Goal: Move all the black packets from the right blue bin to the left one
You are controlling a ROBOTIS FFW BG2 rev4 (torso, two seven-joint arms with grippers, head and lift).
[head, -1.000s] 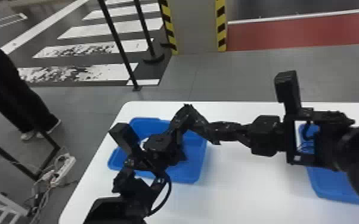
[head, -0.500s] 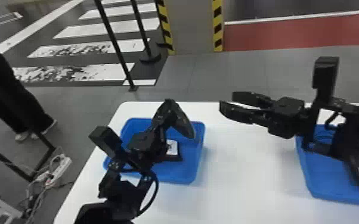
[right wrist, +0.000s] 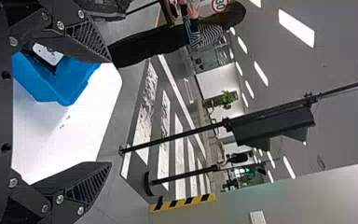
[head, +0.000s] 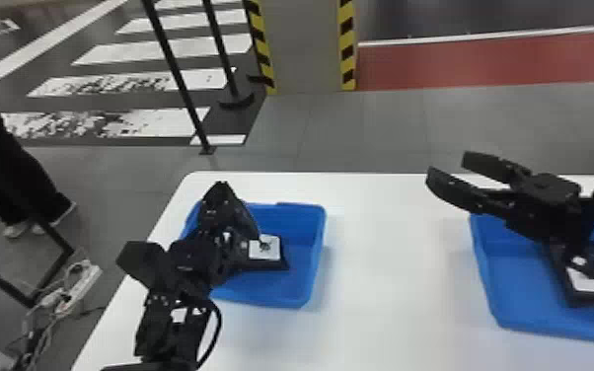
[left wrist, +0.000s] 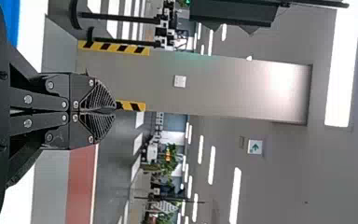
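- Left of the head view: left gripper (left wrist: 113, 111) clenched, holding nothing.
- Left of centre: left bin (head: 313, 266) has at least one black packet (head: 266, 265), so the transfer is partly done.
- Right: right gripper (head: 447, 166) spread, empty.
- Lower right: right bin (head: 513, 301) has a packet (head: 588, 298) left to move; hidden ones, I cannot tell.

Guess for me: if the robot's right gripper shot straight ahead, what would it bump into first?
Nothing close: the right gripper seems free to pass over the white table. Farther off, perhaps the nearer black post, though depth is unclear.
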